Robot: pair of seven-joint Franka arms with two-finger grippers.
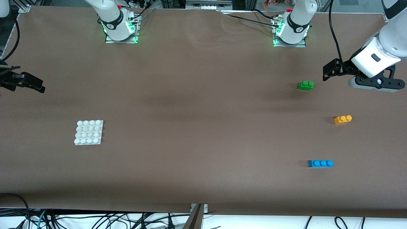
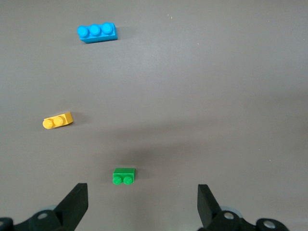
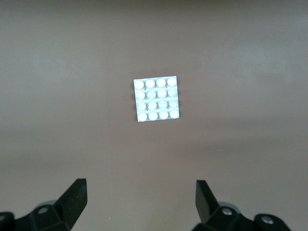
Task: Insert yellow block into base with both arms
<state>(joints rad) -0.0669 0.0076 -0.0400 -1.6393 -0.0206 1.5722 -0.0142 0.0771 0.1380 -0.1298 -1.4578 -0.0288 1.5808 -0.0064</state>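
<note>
- The small orange-yellow two-stud plastic brick point(image 1: 342, 119) lies flat on the brown table point(image 1: 203, 105) at the front view's middle right, its long axis running nearly across the frame, slightly tilted.
- The left gripper point(image 2: 142, 204) hangs empty, fingers spread wide, over the table in the upper right, above the brick and well apart from it.
- The flat white square studded plate point(image 1: 89, 132) lies at lower left.
- The right gripper point(image 3: 140, 202), wide open and empty, hovers at the left edge.

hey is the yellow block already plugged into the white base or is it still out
Still out. The yellow block lies loose on the table at the left arm's end, studs up; the base sits bare at the right arm's end.
</note>
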